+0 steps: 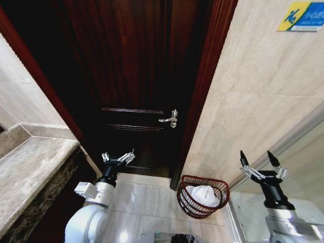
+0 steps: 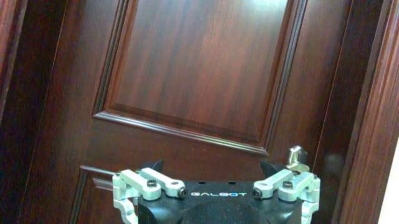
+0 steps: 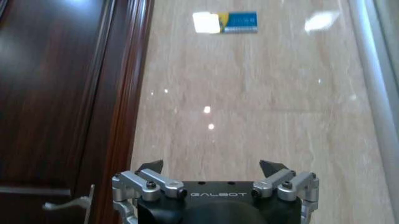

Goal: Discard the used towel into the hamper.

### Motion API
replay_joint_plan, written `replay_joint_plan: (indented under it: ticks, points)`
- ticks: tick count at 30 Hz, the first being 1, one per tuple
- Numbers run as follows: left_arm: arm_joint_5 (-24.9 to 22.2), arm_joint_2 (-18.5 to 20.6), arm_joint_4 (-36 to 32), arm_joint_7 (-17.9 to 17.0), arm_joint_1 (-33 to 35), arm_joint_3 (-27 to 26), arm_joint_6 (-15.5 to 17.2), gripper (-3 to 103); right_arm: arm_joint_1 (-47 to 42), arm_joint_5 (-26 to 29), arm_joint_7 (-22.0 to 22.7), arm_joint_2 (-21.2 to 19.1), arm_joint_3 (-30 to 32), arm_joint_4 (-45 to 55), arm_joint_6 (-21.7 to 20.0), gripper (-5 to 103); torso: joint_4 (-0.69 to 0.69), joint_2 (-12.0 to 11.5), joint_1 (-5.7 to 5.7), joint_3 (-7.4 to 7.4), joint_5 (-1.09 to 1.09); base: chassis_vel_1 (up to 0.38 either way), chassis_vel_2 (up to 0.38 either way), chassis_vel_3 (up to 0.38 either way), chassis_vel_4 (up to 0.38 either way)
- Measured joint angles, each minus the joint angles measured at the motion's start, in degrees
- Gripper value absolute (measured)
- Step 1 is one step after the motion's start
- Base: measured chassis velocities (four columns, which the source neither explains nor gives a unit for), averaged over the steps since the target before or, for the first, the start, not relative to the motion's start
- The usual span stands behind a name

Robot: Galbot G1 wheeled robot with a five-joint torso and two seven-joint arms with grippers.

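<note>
Right tool (image 1: 259, 158) — hamper (image 1: 203, 195) below-left

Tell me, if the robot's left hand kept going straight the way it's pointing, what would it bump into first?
Most likely the dark wooden door. The left hand is open, holds nothing, and points right at the door panel, with nothing visible in between. How far away the door is cannot be told exactly.

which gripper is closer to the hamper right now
Right, narrowly. The right gripper hangs open beside the hamper near the glass; the left gripper is open across the floor by the door.
</note>
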Motion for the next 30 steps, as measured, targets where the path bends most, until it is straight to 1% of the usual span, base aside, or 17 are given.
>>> replay_joint_plan:
  ticks: [1, 2, 4, 7, 14, 24, 26, 30]
  points:
    - [0.0, 0.0, 0.0, 0.0, 0.0, 0.0, 0.0, 100, -0.1, -1.0, 0.0, 1.1, -0.3, 0.5, 0.9, 100, -0.01, 0.0, 0.0, 0.0, 0.0, 0.0, 0.0, 0.0, 0.0]
    - [0.0, 0.0, 0.0, 0.0, 0.0, 0.0, 0.0, 100, -0.1, -1.0, 0.0, 1.1, -0.3, 0.5, 0.9, 100, -0.01, 0.0, 0.0, 0.0, 0.0, 0.0, 0.0, 0.0, 0.0]
    - [0.0, 0.0, 0.0, 0.0, 0.0, 0.0, 0.0, 100, 0.0, -2.6, -0.2, 2.7, -0.7, 1.0, 2.4, 100, -0.01, 0.0, 0.0, 0.0, 0.01, 0.0, 0.0, 0.0, 0.0]
    - [0.0, 0.0, 0.0, 0.0, 0.0, 0.0, 0.0, 100, 1.1, -3.3, -0.6, 3.5, -0.6, 1.9, 3.4, 100, 0.0, 0.0, 0.0, 0.0, 0.0, 0.0, 0.0, 0.0, 0.0]
    - [0.0, 0.0, 0.0, 0.0, 0.0, 0.0, 0.0, 100, 2.6, -3.2, -0.1, 3.8, 1.1, 3.7, 3.3, 100, 0.0, 0.0, 0.0, 0.0, 0.01, -0.005, -0.004, -0.008, -0.004]
    - [0.0, 0.0, 0.0, 0.0, 0.0, 0.0, 0.0, 100, 3.1, -1.7, 0.3, 3.6, 2.2, 4.3, 3.8, 100, 0.0, 0.0, 0.0, 0.0, 0.01, -0.07, -0.069, -0.074, -0.073]
    - [0.0, 0.0, 0.0, 0.0, 0.0, 0.0, 0.0, 100, 2.8, 0.2, 0.3, 3.2, 2.5, 5.7, 3.1, 100, 0.0, 0.0, 0.0, 0.0, 0.0, -0.112, -0.101, -0.106, -0.085]
    - [0.0, 0.0, 0.0, 0.0, 0.0, 0.0, 0.0, 100, 2.8, 1.2, 0.0, 2.8, 2.7, 7.3, 2.0, 100, 0.0, 0.0, 0.0, 0.0, 0.01, -0.114, -0.117, -0.109, -0.104]
